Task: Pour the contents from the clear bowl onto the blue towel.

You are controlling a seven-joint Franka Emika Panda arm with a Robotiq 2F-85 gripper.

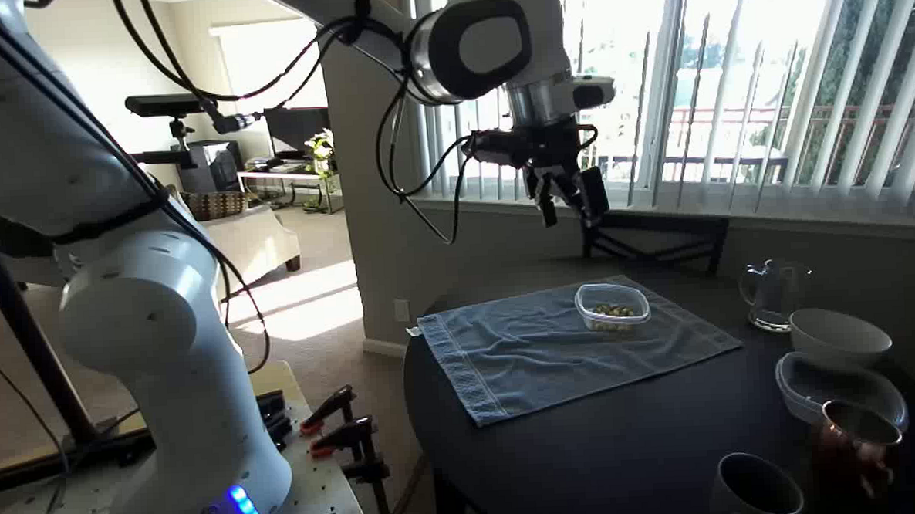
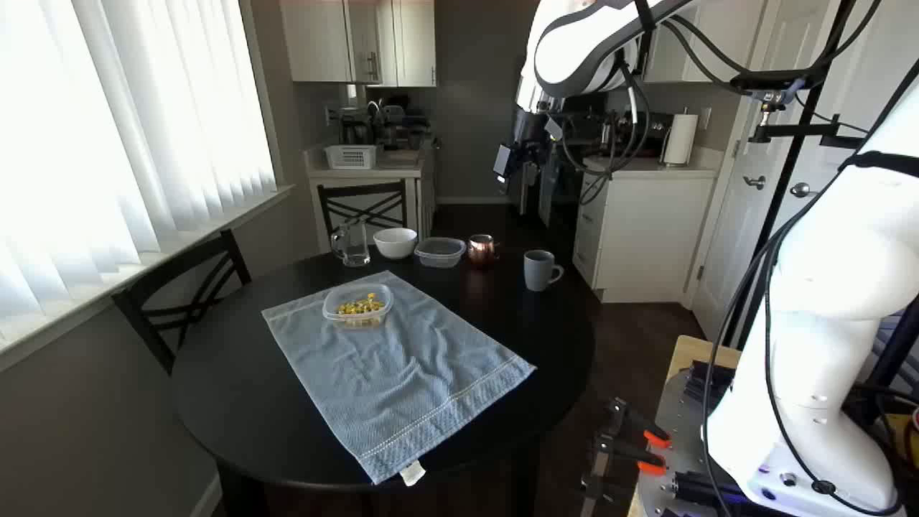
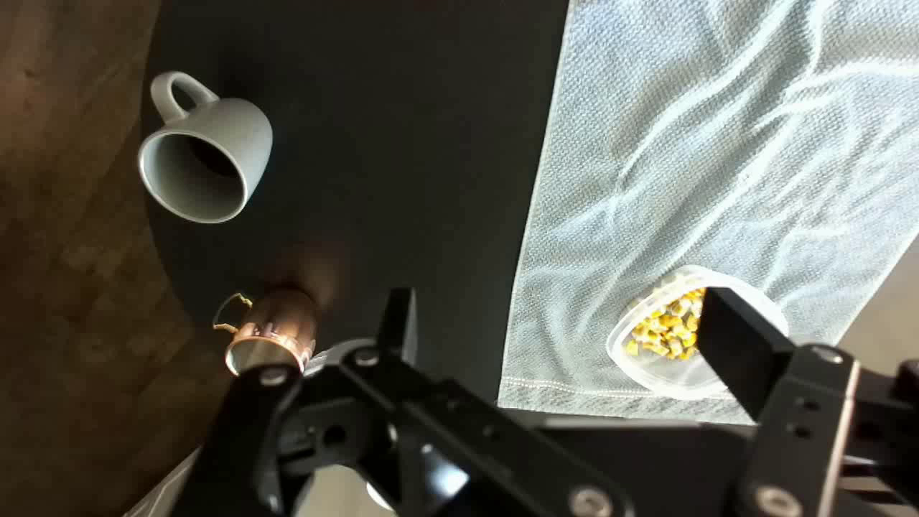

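The clear bowl (image 1: 612, 290) stands upright on the blue towel (image 1: 524, 362) and holds small yellow pieces. In an exterior view, the bowl (image 2: 350, 291) sits near the towel's (image 2: 388, 388) far end. In the wrist view, the bowl (image 3: 675, 377) is at the lower right on the towel (image 3: 689, 165), with the yellow pieces (image 3: 664, 327) inside. One finger covers part of its rim. My gripper (image 3: 560, 312) is open and empty, its fingers wide apart. In both exterior views, the gripper (image 1: 571, 209) (image 2: 515, 178) hangs well above the table and touches nothing.
A glass mug (image 2: 354, 245), white bowl (image 2: 395, 244), larger clear container (image 2: 439, 257), copper mug (image 2: 479, 250) and grey mug (image 2: 538, 271) line the dark table's edge beside the towel. Chairs (image 1: 657, 237) stand close by the table. Window blinds (image 1: 776, 119) hang behind.
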